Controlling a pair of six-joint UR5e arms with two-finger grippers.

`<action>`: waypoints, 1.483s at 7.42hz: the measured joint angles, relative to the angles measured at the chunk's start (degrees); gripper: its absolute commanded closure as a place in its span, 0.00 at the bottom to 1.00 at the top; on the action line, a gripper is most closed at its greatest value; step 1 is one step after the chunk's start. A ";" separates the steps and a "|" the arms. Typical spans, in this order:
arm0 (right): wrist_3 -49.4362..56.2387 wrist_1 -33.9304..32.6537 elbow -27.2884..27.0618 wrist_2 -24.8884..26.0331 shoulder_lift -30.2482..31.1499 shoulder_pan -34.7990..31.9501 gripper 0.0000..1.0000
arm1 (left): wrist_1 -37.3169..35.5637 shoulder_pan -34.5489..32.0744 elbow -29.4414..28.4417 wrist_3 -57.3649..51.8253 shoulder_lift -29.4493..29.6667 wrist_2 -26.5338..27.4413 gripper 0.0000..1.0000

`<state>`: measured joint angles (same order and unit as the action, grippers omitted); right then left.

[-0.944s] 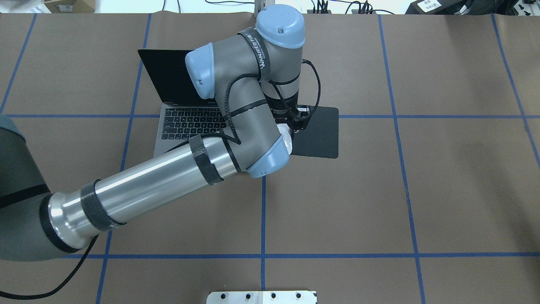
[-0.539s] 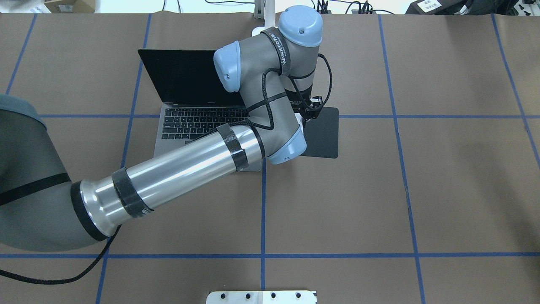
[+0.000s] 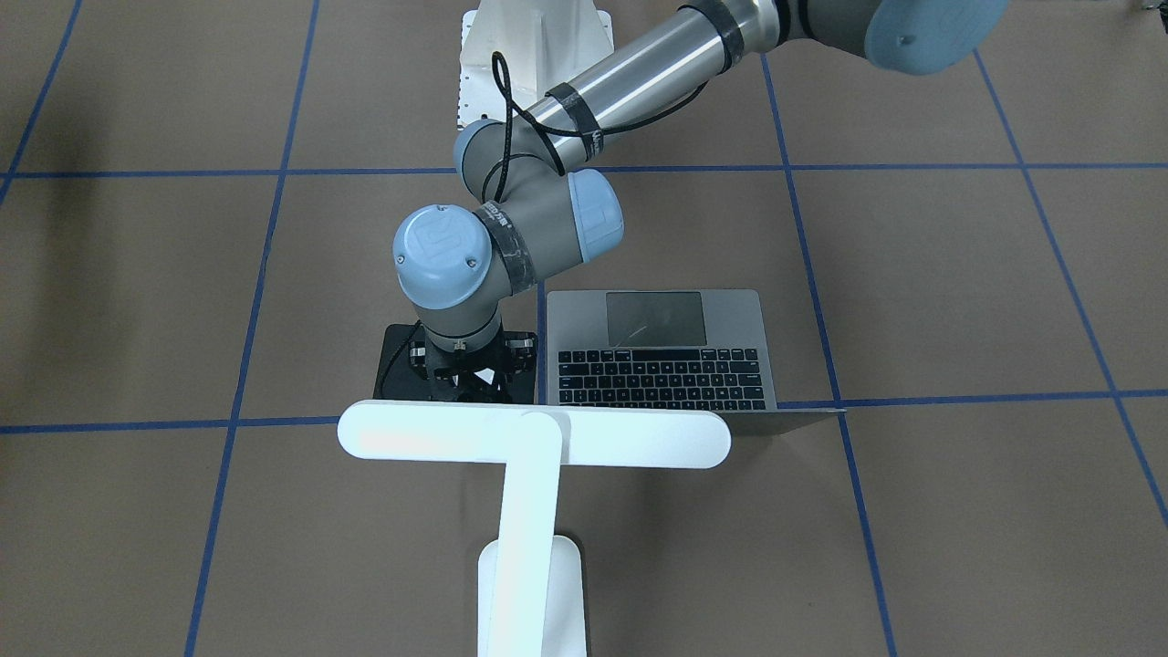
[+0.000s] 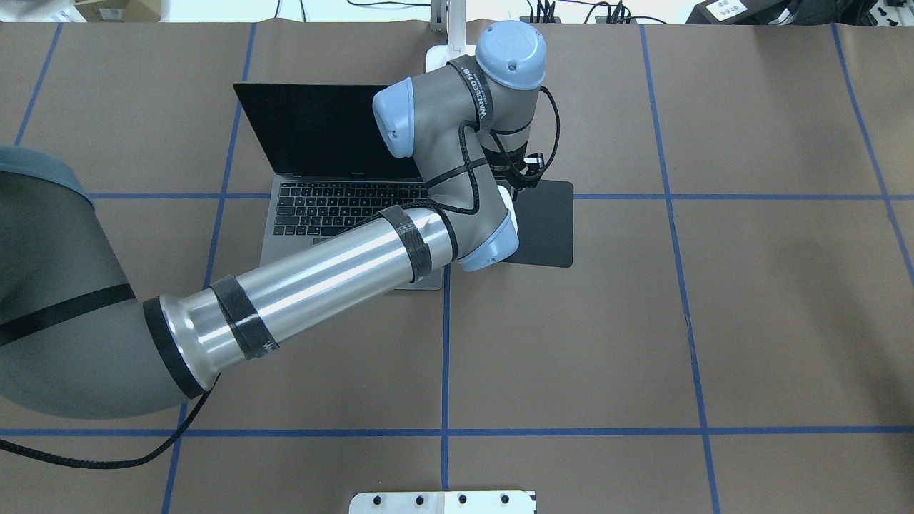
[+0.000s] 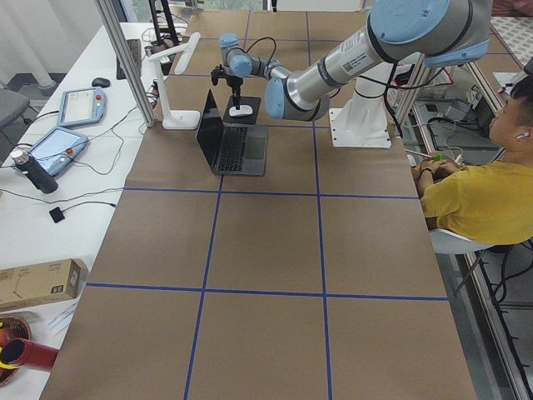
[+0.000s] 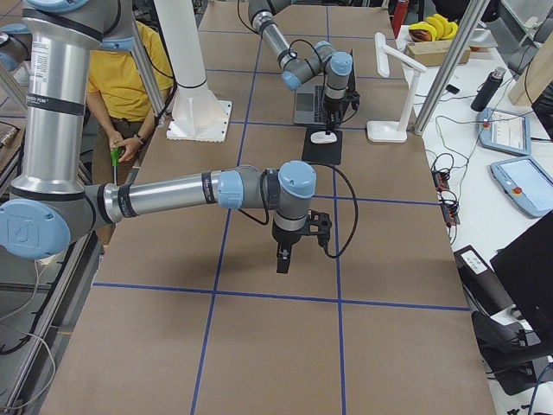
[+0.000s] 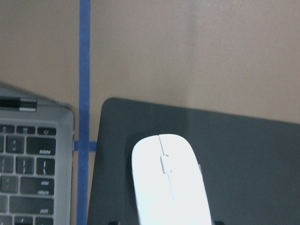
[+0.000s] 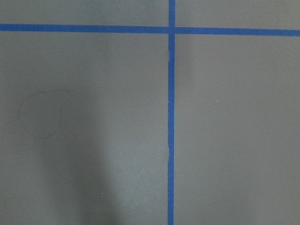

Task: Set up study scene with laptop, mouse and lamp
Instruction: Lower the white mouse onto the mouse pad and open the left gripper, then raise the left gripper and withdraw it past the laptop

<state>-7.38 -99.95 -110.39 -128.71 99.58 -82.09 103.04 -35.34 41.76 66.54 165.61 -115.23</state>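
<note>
Mouse [image 7: 171,183] is sitting on the black pad [image 7: 243,154] just beside the open laptop [image 3: 662,351]. The lamp [image 3: 534,436] stands past them on the worktop [image 4: 714,321]. Left hand [image 6: 329,119] hangs right over the mouse, opening, not gripping it. Right hand [image 6: 282,266] hovers well apart over bare worktop, wide open and empty.

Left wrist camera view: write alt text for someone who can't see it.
A glossy white mouse lies on a black pad at the bottom centre. A keyboard corner of the laptop shows at left, with a blue tape line running between it and the pad on the brown table.
</note>
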 measured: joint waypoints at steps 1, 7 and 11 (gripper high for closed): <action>0.00 0.08 -0.01 -0.03 -0.02 0.00 0.00 | 0.40 0.00 -0.26 -0.01 0.15 0.32 0.01; 4.61 0.35 -0.13 -0.15 1.26 -2.80 0.00 | -6.39 -0.66 28.13 -1.65 -14.85 -0.83 0.00; 11.54 1.74 0.00 -1.41 3.67 -6.67 0.00 | -14.86 -6.65 61.41 -17.08 -41.36 -1.18 0.00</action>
<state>4.16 -98.21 -110.39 -130.13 103.25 -88.76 88.18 -41.99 103.17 49.46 124.25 -116.41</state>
